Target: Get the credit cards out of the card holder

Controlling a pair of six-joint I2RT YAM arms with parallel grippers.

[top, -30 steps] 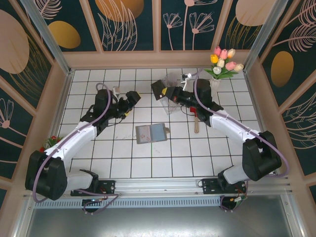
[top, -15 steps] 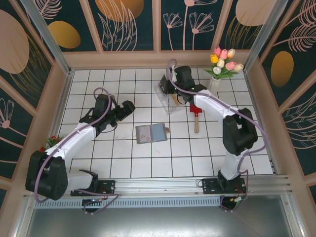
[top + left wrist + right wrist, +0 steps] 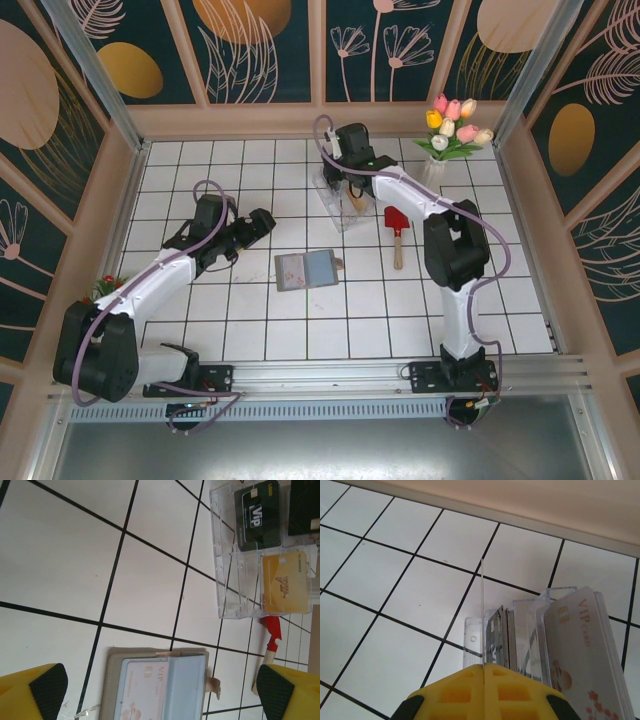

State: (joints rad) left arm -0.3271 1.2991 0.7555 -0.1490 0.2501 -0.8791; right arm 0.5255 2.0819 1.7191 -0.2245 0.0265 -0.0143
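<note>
One pale VIP card (image 3: pixel 141 692) is lying in the open holder (image 3: pixel 307 270), which is sitting flat mid-worktop (image 3: pixel 300 330), between the arms. The left hand (image 3: pixel 161 684) is hanging near it, released wide, black pads (image 3: pixel 47 682) framing it. The right hand (image 3: pixel 484 687) is clenching what looks like a thin card (image 3: pixel 482 610), seen edge-on, above the clear box (image 3: pixel 472 637) at the back. Risks, as I am judging them: the thin card could be missing the box's narrow slots or nudging over that light, rigid plastic. The holder, soft, grey-brown and flat, could be sliding on the glossy tiles under a one-handed tug, since nothing is pinning it. Its snug sleeve is leaving little card edge for pinching.
</note>
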